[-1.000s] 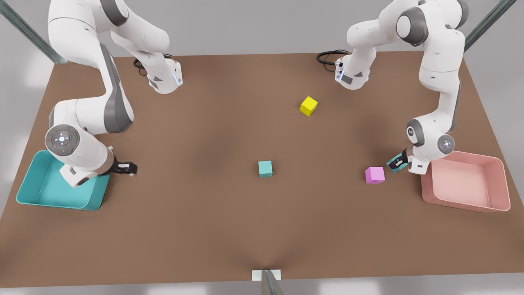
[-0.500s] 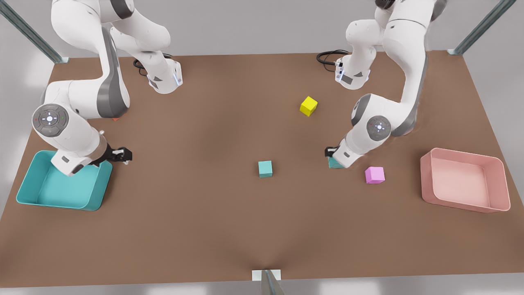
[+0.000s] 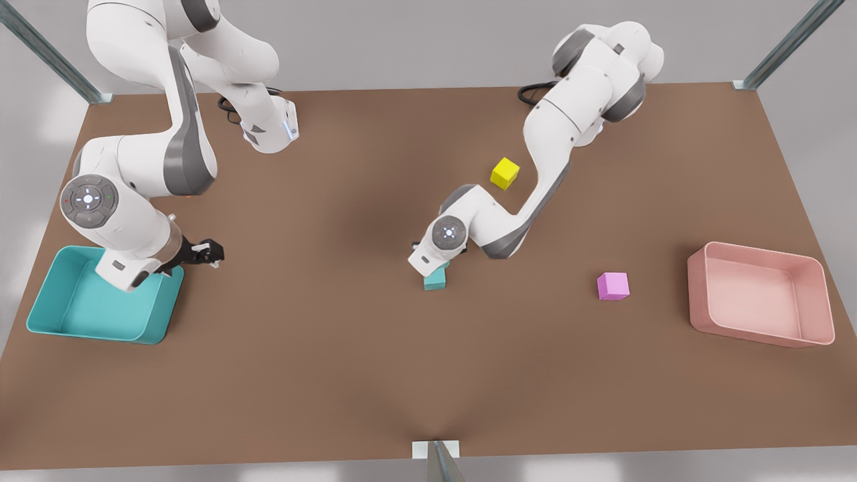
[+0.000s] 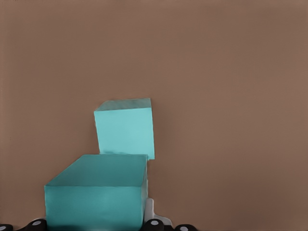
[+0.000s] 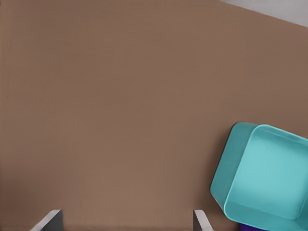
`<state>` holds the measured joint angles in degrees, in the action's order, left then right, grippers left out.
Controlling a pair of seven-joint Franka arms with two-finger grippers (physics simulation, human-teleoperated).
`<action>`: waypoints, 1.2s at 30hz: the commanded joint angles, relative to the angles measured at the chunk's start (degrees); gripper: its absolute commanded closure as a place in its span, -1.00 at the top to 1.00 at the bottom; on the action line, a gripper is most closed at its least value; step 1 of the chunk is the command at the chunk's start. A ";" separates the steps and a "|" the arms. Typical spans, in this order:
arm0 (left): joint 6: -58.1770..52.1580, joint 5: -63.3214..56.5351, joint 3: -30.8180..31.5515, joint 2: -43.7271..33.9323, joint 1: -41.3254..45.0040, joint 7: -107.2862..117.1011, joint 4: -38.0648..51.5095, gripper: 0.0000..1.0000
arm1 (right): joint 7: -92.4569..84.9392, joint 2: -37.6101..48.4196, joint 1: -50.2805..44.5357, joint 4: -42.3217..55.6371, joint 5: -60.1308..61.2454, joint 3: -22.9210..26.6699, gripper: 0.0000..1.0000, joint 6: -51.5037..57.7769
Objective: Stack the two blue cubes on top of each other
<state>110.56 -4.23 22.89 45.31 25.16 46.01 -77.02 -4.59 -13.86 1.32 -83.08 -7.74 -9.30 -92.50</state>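
One blue cube (image 3: 434, 284) rests on the brown table near its middle. It also appears in the left wrist view as the farther blue cube (image 4: 125, 132). My left gripper (image 3: 436, 266), on the arm reaching in from the front view's right, hovers just over it. It is shut on the second blue cube (image 4: 96, 192), whose edge (image 3: 443, 270) peeks out under the wrist. The held cube sits slightly off to one side of the resting one; I cannot tell if they touch. My right gripper (image 3: 206, 254) waits open and empty by the teal tray, its fingertips (image 5: 52, 219) spread wide.
A teal tray (image 3: 155, 325) stands at the front view's left, seen also as the tray (image 5: 269, 178) in the right wrist view. A pink tray (image 3: 760, 331) sits at the right, a pink-purple cube (image 3: 613, 286) beside it, and a yellow cube (image 3: 505, 173) farther back.
My left gripper has carried its blue cube from beside the pink tray toward the front view's left, to above the middle cube. The right arm shifted only slightly near the teal tray.
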 commanded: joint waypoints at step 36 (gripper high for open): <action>-5.69 -2.01 1.54 -4.08 -0.99 13.85 1.61 1.00 | -3.67 -0.73 -0.09 0.28 -0.09 -0.01 1.00 -0.31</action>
<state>113.06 -7.14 24.72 42.24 24.29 58.08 -74.22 -7.74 -14.69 1.23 -82.87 -7.79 -9.30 -92.81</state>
